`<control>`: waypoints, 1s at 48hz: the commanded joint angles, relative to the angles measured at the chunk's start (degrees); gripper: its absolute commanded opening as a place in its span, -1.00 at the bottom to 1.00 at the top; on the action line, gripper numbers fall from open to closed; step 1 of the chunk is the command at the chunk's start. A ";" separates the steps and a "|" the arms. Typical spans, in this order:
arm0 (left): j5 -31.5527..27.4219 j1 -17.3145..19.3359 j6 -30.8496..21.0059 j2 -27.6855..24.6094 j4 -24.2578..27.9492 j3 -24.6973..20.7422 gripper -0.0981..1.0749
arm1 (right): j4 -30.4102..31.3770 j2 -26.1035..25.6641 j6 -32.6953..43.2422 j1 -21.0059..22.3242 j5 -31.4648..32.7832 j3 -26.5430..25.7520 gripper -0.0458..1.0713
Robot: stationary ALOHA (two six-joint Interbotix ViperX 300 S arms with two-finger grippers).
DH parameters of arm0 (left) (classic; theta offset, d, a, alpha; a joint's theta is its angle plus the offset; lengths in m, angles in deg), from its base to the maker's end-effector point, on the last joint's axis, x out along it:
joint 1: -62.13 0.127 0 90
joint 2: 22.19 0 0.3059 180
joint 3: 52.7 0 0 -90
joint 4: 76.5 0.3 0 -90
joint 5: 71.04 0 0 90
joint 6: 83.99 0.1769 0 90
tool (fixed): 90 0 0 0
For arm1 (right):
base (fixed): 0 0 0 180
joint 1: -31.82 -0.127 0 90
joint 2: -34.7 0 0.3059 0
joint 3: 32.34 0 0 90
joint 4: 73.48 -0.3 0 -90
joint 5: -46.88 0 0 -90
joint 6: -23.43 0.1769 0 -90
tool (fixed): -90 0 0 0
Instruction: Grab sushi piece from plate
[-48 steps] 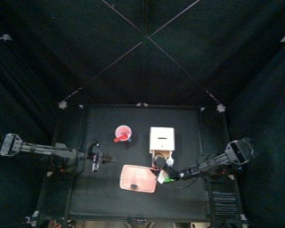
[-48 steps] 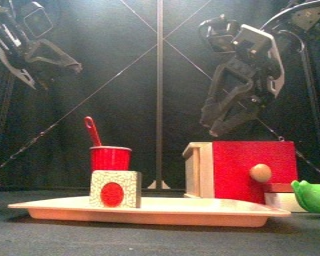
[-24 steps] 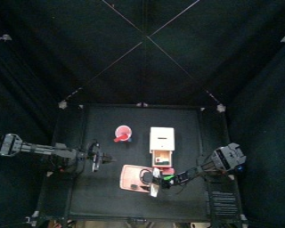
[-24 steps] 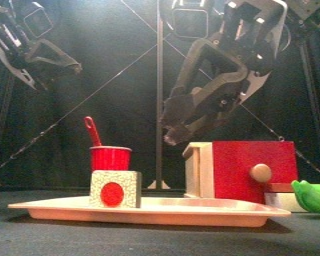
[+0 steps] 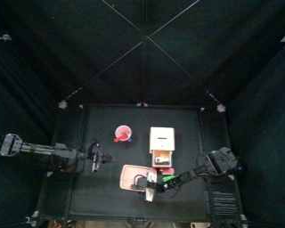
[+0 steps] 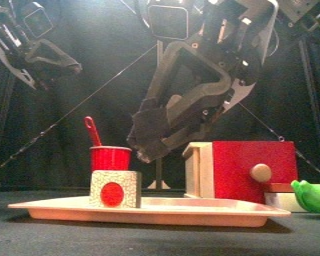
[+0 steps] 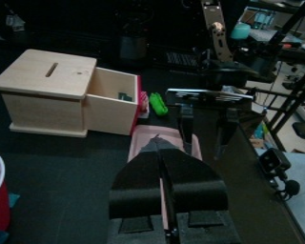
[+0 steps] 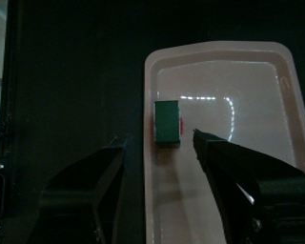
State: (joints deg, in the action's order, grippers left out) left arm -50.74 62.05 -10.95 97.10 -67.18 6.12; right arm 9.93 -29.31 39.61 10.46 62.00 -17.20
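The salmon-pink plate (image 8: 232, 143) lies at the table's front, also seen low in the front view (image 6: 190, 209) and small in the top view (image 5: 125, 175). The sushi piece (image 8: 167, 125), a small block with a green top and a red side, lies near one long rim; its cream face with a red disc shows at the plate's left end (image 6: 115, 188). My right gripper (image 8: 158, 143) hangs open over the plate, with the sushi just beyond its fingertips and nothing held (image 6: 145, 150). My left gripper (image 7: 168, 186) rests shut, left of the plate.
A cream wooden box (image 7: 66, 91) with a red front (image 6: 236, 170) stands behind the plate, with a green toy (image 6: 311, 195) beside it. A red cup (image 6: 111, 158) with a spoon stands behind the plate's left end. The right arm (image 5: 216, 162) reaches in from the front right.
The right arm has swung left from beside the box to above the plate and come lower, its jaws staying open. The left arm has not moved.
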 commanded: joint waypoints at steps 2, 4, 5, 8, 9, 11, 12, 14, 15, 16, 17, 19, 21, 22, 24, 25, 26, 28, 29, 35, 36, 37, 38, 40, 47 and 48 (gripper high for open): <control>0.26 0.09 0.09 -0.09 0.09 -0.79 -0.52 | 0.18 0.00 -0.09 0.70 -0.35 -1.85 0.65; 0.26 0.09 0.09 -0.09 0.09 -0.79 -0.52 | 0.18 0.44 -0.09 0.97 -0.53 -2.02 0.65; 0.26 0.09 0.09 -0.09 0.09 -0.70 -0.52 | 0.18 0.70 0.00 1.05 -0.62 -2.20 0.65; 0.26 0.09 0.09 -0.09 0.09 -0.70 -0.52 | 0.09 1.41 0.00 1.49 -0.79 -2.64 0.65; 0.26 0.09 0.09 -0.09 0.09 -0.70 -0.52 | 0.09 1.58 0.00 1.67 -0.88 -2.72 0.65; 0.26 0.09 0.09 -0.09 0.09 -0.79 -0.52 | 0.00 1.93 -0.09 1.85 -0.79 -3.08 0.65; 0.26 0.09 0.09 -0.09 0.09 -0.70 -0.52 | 0.00 2.11 0.00 2.02 -0.88 -3.16 0.65; 0.26 0.09 0.09 -0.09 0.09 -0.70 -0.52 | -0.09 2.37 -0.09 2.29 -0.88 -3.43 0.65; 0.26 0.18 0.09 -0.09 0.09 -0.79 -0.52 | -0.09 2.55 -0.09 2.46 -0.88 -3.60 0.65; 0.26 0.09 0.09 -0.09 0.09 -0.70 -0.52 | -0.09 2.64 0.00 2.64 -0.88 -3.78 0.65; 0.26 0.09 0.09 -0.09 0.09 -0.79 -0.52 | -0.18 2.72 0.00 2.72 -0.88 -3.78 0.65; 0.26 0.09 0.09 -0.09 0.09 -0.70 -0.52 | -0.18 2.90 0.00 2.99 -0.88 -3.96 0.65; 0.26 0.09 0.09 -0.09 0.09 -0.79 -0.52 | -0.18 2.99 0.00 3.16 -0.88 -4.13 0.64; 0.26 0.09 0.09 -0.09 0.09 -0.70 -0.52 | -0.18 3.08 0.00 3.25 -0.88 -4.13 0.64; 0.26 0.09 0.09 -0.09 0.09 -0.70 -0.52 | -0.18 3.25 0.00 3.43 -1.05 -4.31 0.63; 0.26 0.18 0.09 -0.09 0.09 -0.70 -0.52 | -0.18 3.25 0.00 3.43 -1.14 -4.31 0.63; 0.26 0.09 0.09 -0.09 0.09 -0.70 -0.52 | -0.18 3.25 0.00 3.52 -1.23 -4.39 0.63; 0.26 0.09 0.09 -0.09 0.09 -0.79 -0.52 | -0.18 3.34 0.00 3.52 -1.32 -4.39 0.61; 0.26 0.09 0.09 -0.09 0.09 -0.79 -0.52 | -0.18 3.34 0.00 3.52 -1.41 -4.39 0.60; 0.26 0.09 0.09 -0.09 0.09 -0.79 -0.52 | -0.18 3.34 0.00 3.52 -1.85 -4.39 0.54; 0.26 0.09 0.09 -0.09 0.09 -0.70 -0.52 | -0.18 3.34 0.00 3.52 -1.93 -4.39 0.51; 0.26 0.09 0.09 -0.09 0.09 -0.70 -0.52 | -0.18 3.34 0.00 3.52 -1.93 -4.39 0.50; 0.26 0.09 0.09 -0.09 0.09 -0.70 -0.52 | -0.18 3.34 0.00 3.52 -1.93 -4.39 0.47; 0.26 0.09 0.09 -0.09 0.09 -0.70 -0.52 | -0.18 3.34 0.00 3.52 -1.93 -4.39 0.43; 0.26 0.09 0.09 -0.09 0.09 -0.79 -0.52 | -0.18 3.34 0.00 3.60 -1.93 -4.39 0.28; 0.26 0.09 0.09 -0.09 0.00 -0.70 -0.52 | -0.26 3.25 0.00 3.60 -1.93 -4.39 0.26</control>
State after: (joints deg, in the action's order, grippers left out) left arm -50.82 62.05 -10.95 97.10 -67.18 6.12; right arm 9.66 -24.74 39.61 13.71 60.15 -20.45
